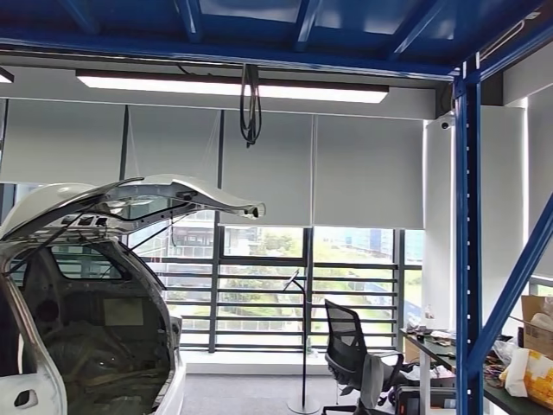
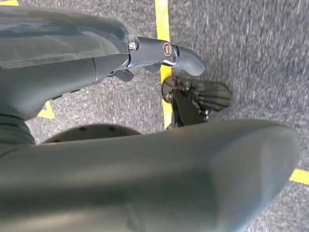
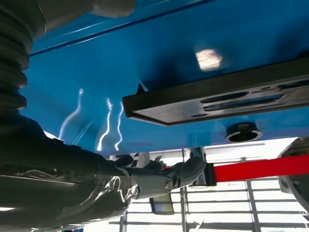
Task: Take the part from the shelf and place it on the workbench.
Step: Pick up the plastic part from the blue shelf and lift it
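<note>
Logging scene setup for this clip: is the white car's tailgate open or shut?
Open. The tailgate is lifted high above the white car, and the bare cargo area shows beneath it in the head view.

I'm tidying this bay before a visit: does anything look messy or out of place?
Three things stand out. The white car stands with its tailgate raised and its boot stripped to bare panels. The desk beside the blue rack post is cluttered, with a cardboard box and a yellow bag. A black cable loop dangles from the ceiling.

windows [image 1: 352,285] with grey blinds | ceiling light [image 1: 232,86] on | office chair [image 1: 349,350] | grey carpet [image 2: 262,48]
</note>
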`<state>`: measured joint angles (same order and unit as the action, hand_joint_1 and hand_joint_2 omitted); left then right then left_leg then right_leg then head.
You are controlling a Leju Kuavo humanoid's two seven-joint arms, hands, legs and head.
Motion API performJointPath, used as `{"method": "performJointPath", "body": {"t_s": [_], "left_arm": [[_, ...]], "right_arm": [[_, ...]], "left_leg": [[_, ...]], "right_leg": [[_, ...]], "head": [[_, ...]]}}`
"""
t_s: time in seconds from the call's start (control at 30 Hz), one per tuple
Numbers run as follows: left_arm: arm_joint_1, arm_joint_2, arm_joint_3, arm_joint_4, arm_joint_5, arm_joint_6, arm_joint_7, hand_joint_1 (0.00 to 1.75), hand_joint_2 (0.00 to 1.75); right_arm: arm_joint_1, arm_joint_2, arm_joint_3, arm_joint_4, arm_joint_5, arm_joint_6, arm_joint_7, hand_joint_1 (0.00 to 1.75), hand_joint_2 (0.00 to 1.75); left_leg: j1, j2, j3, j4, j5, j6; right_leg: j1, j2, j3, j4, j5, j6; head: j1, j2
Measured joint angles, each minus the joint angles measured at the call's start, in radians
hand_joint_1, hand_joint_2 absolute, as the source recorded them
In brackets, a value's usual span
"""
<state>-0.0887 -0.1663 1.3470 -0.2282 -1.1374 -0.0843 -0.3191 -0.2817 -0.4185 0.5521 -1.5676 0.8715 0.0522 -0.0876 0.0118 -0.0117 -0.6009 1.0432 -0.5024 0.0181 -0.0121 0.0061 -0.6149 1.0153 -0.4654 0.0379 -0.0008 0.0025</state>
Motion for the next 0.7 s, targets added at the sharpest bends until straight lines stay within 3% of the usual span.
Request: {"method": "performJointPath", "body": {"t_s": [0.43,0.7], "left_arm": [[-0.002,-0.041,0.0,0.002,-0.002,-0.003,0.019,0.0,0.0],[-0.002,-0.056,0.0,0.002,0.005,-0.011,0.018,0.0,0.0]], "right_arm": [[0.105,0.011,0.021,-0.105,0.385,-0.103,0.098,0.0,1.75],[0.142,0.024,0.012,-0.11,0.487,-0.107,0.107,0.0,1.75]], "left_leg": [[0.0,0.0,0.0,0.0,0.0,0.0],[0.0,0.0,0.001,0.0,0.0,0.0]], "right_leg": [[0.0,0.0,0.0,0.0,0.0,0.0],[0.0,0.0,0.001,0.0,0.0,0.0]], "head": [[0.0,0.0],[0.0,0.0]]}}
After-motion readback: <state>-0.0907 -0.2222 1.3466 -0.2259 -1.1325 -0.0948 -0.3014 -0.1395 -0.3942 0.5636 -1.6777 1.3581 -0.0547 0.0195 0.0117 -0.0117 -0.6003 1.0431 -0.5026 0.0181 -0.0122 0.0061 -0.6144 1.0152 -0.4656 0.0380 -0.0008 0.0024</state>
